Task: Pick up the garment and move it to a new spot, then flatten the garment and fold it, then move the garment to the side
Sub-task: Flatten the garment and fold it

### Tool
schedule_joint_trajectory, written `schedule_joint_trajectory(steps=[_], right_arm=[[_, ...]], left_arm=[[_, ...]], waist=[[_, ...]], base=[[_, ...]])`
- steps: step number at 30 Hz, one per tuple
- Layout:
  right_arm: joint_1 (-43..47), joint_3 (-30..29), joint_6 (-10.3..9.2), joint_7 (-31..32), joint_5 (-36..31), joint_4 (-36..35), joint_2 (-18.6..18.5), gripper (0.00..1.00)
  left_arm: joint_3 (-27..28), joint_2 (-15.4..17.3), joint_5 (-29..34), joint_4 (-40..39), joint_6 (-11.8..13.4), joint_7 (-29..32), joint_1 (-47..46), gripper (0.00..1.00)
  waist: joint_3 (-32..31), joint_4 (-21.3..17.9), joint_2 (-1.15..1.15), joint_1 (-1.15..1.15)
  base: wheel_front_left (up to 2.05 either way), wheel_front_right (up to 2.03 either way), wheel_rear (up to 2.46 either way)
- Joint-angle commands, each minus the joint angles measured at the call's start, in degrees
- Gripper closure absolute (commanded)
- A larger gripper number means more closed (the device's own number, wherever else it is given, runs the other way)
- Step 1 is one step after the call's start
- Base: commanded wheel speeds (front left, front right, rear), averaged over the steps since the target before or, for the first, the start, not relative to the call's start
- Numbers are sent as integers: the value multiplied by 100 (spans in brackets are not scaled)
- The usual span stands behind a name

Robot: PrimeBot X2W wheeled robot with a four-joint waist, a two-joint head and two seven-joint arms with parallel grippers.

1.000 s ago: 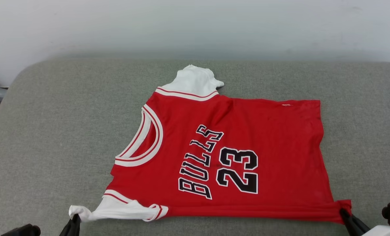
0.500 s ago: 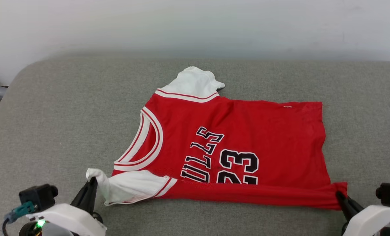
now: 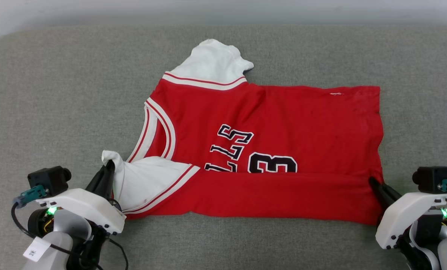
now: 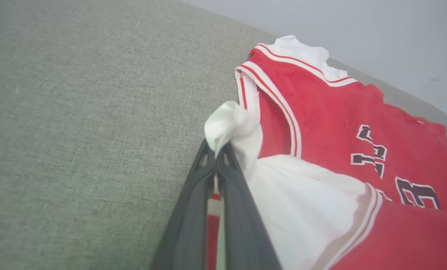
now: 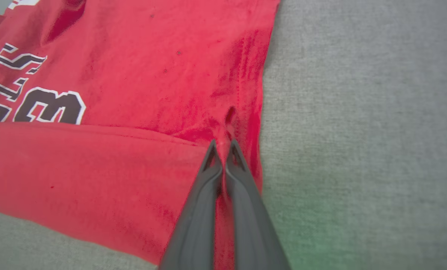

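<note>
Left gripper [image 3: 109, 167]: fingers shut on white sleeve [image 3: 148, 180] tip. Garment [image 3: 283, 112]: on cushion [image 3: 58, 93], near edge doubled over the number [image 3: 272, 164]. Right gripper [image 3: 373, 182]: fingers shut on hem corner [image 3: 374, 170]. Risks I'd flag: uneven carry skews fold; thin sleeve pinch slips.

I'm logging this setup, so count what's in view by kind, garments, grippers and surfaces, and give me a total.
Red garment: 1
Grippers: 2 (left gripper, right gripper)
Grey cushion: 1
Total: 4
</note>
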Motion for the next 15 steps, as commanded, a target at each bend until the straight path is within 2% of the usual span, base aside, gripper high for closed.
schedule_joint_trajectory(steps=[1, 9, 10, 11, 12, 13, 15], right_arm=[[-118, 40, -9, -51, 31, 85, -62, 100], [-349, 416, -11, -501, 147, 924, -235, 100], [-358, 445, -11, -553, 152, 1009, -253, 100], [-365, 478, -11, -636, 131, 1068, -274, 80], [-376, 512, -11, -713, 117, 1121, -290, 56], [-389, 554, -11, -811, 129, 1164, -308, 0], [-434, 579, -10, -1109, 178, 1173, -298, 0]], left_arm=[[4, -19, -8, 66, -36, -29, -88, 100], [-192, -181, -152, 705, -241, 163, -245, 100], [-187, -200, -171, 773, -243, 158, -256, 81], [-172, -214, -187, 827, -236, 135, -272, 51], [-152, -221, -204, 887, -211, 122, -280, 4], [-140, -219, -192, 937, -197, 96, -284, 0], [-90, -210, -218, 1007, -172, 58, -293, 0]], waist=[[110, -3, 0, -1], [168, 13, 0, -1], [141, 16, 0, -1], [113, 18, 0, -1], [79, 21, 0, -1], [34, 25, 0, -1], [-56, 25, 0, -1]], base=[[0, 0, 0], [0, 0, 0], [0, 0, 0], [0, 0, 0], [0, 0, 0], [0, 0, 0], [0, 0, 0]])
